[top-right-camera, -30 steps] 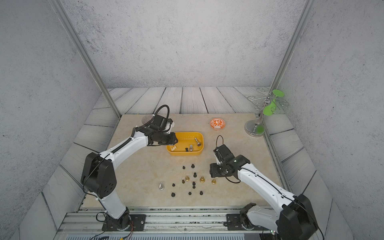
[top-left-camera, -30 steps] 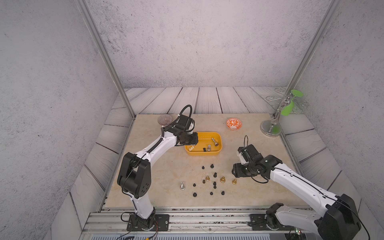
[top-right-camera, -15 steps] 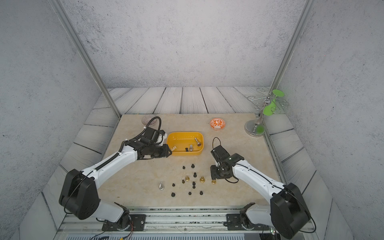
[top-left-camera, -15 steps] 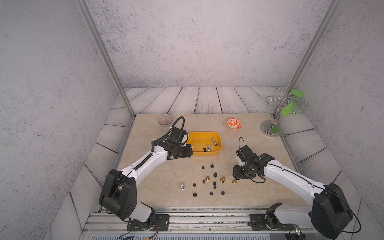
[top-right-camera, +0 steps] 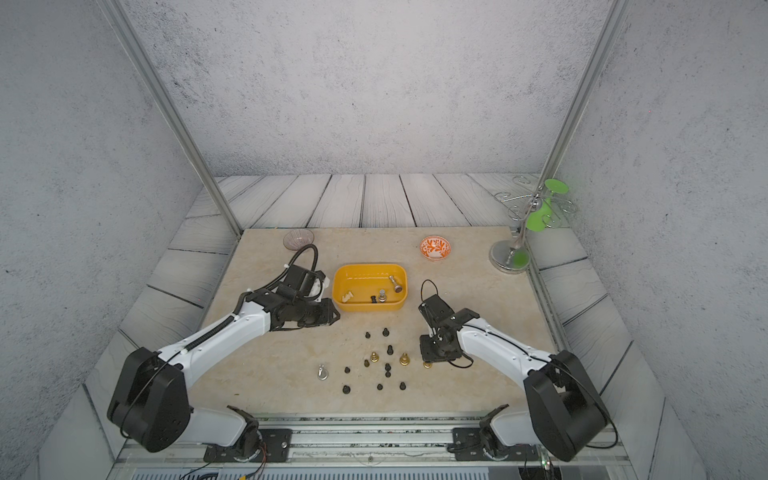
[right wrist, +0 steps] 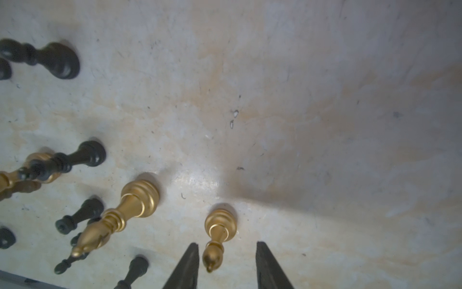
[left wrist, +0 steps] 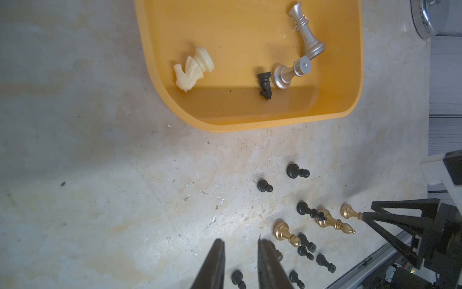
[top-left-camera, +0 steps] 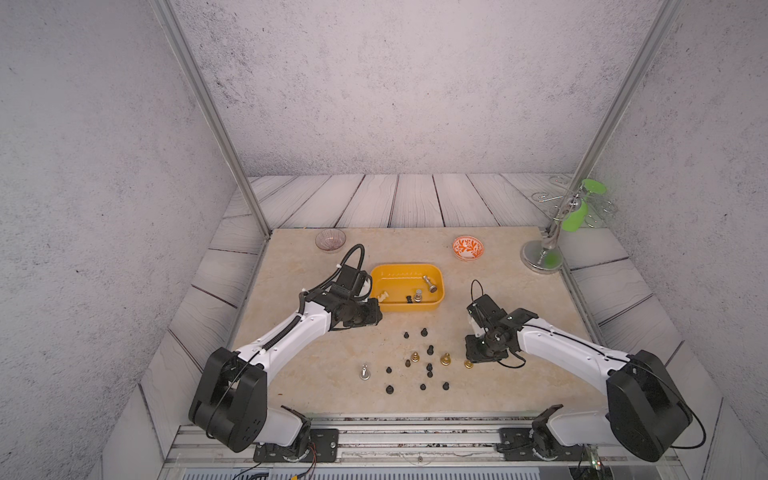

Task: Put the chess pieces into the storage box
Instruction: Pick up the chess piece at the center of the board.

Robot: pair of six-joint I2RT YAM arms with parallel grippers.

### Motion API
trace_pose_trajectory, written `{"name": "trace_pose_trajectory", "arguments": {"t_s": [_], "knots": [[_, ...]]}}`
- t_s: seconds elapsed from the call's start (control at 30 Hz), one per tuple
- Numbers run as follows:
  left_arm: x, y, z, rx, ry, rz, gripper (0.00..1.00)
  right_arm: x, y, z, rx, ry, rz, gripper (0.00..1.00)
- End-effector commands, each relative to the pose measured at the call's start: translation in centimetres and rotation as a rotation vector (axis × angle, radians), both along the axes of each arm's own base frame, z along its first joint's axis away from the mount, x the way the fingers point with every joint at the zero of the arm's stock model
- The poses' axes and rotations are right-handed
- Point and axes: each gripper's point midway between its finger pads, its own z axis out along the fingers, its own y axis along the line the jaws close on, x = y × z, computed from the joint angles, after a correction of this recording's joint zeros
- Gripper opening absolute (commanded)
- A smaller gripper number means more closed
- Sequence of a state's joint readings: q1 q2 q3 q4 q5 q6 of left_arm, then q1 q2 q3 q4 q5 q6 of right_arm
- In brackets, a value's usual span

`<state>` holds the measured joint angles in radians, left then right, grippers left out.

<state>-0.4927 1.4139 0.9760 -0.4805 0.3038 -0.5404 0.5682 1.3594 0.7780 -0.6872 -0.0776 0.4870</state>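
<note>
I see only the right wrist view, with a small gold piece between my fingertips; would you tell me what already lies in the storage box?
Observer: Four pieces lie in the storage box: a cream knight, a small black piece and two silver pieces.
Operator: Where is the left gripper?
Observer: The left gripper hangs over the table by the box's near left corner, jaws slightly apart, empty.
Operator: Any silver outside the box?
Observer: One silver piece sits at the group's left edge.
</note>
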Motion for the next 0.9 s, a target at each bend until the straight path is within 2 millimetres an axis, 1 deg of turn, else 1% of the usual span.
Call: {"name": "trace_pose_trajectory", "arguments": {"t_s": [0.0,0.17,0.27,0.57,0.7,0.87], "knots": [[0.0,0.2,0.3,-0.014,-0.011,0.014,0.27,-0.5,0.2,-0.9,0.001,0.031,0.006,0.38],[0.0,0.1,0.4,-0.017,-0.009,0.016,0.27,-0.5,0.4,-1.3,0.002,0.043,0.01,0.33],[0.0,0.1,0.6,-0.02,-0.016,0.019,0.27,-0.7,0.5,-1.6,0.0,0.056,0.017,0.32],[-0.1,0.2,0.4,-0.022,-0.012,0.024,0.27,-1.4,0.0,-2.6,-0.026,0.093,0.02,0.31],[-0.2,0.2,0.3,-0.021,-0.012,0.025,0.27,-1.5,0.0,-2.7,-0.027,0.093,0.016,0.28],[-0.2,0.2,0.2,-0.022,-0.008,0.025,0.27,-1.1,0.1,-2.3,-0.021,0.076,0.014,0.25]]}}
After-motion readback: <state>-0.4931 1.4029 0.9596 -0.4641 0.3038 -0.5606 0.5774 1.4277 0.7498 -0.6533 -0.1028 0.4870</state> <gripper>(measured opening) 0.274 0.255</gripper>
